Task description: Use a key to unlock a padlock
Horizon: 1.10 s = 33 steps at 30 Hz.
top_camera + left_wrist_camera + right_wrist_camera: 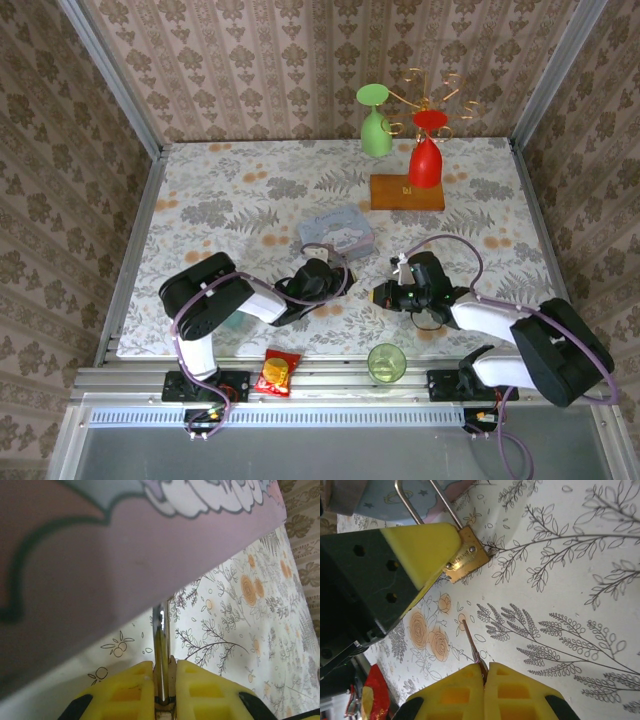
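Both tools are closed down. My left tool [162,677] has its yellow tips pinched on the padlock [467,555]: one finger lies across the brass body, and the thin silvery shackle [412,502] sticks out past the tips toward the tin [337,233]. My right tool [484,672] is shut on the key [471,642], whose blade juts forward from the tips. The padlock sits ahead of that blade and a little to its left, apart from it.

I judge the padlock light, rigid and smooth. It would likely swivel or slide between the pads once the key pushes on it. The flat faces of the body are the place to hold it, not the wire-thin shackle, and the keyhole end should stay free. I cannot see the keyhole from here. The key looks thin enough to twist in a pinch, so it needs a straight push.

Under both tools the bench [230,190] is flat with a flowered print. I cannot tell whether the padlock rests on it.

The tin lies just beyond my left tool. Well beyond both tools stand a green glass [375,125], a red glass [426,155] and a wooden block [407,193]. Behind the tools, at the near edge, are a cup [386,362] and a red packet [277,372]. Patterned walls [300,60] close in three sides.
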Tool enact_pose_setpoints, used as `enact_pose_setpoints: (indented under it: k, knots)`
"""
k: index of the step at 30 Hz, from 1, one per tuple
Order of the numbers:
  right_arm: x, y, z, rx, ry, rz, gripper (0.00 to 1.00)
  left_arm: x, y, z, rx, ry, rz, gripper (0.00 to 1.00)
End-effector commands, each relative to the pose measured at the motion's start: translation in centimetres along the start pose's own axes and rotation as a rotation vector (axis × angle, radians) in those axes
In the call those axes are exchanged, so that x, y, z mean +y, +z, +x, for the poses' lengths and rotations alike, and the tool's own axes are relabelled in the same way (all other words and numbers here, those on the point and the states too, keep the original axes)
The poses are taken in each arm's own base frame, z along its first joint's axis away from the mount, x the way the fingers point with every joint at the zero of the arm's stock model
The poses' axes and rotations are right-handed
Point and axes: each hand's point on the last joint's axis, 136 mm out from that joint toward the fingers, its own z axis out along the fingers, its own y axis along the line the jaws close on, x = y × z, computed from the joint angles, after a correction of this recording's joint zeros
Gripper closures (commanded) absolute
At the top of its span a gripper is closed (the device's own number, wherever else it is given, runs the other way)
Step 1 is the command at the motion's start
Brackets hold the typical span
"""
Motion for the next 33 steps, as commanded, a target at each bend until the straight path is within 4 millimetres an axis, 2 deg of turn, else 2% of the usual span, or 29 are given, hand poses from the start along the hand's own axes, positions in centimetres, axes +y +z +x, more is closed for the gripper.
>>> enact_pose_setpoints:
  k: [1,8,19,33]
  knots:
    - [1.7,0.5,-0.9,0.008,0.024,-0.09,1.0,-1.8,-0.8,-1.9,-0.061,-0.071,0.067,0.97]
    - [3.0,1.7,-1.1,0.068,0.077,-0.202,1.0,-2.6,-1.7,-3.0,-0.123,-0.168,0.136,1.0]
    - [3.6,2.4,-2.9,0.062,0.185,-0.373,1.0,-3.7,-3.1,-4.7,-0.208,-0.26,0.233,1.0]
    - [2.7,2.3,-3.8,0.017,0.248,-0.44,1.0,-3.5,-3.1,-4.6,-0.217,-0.304,0.261,1.0]
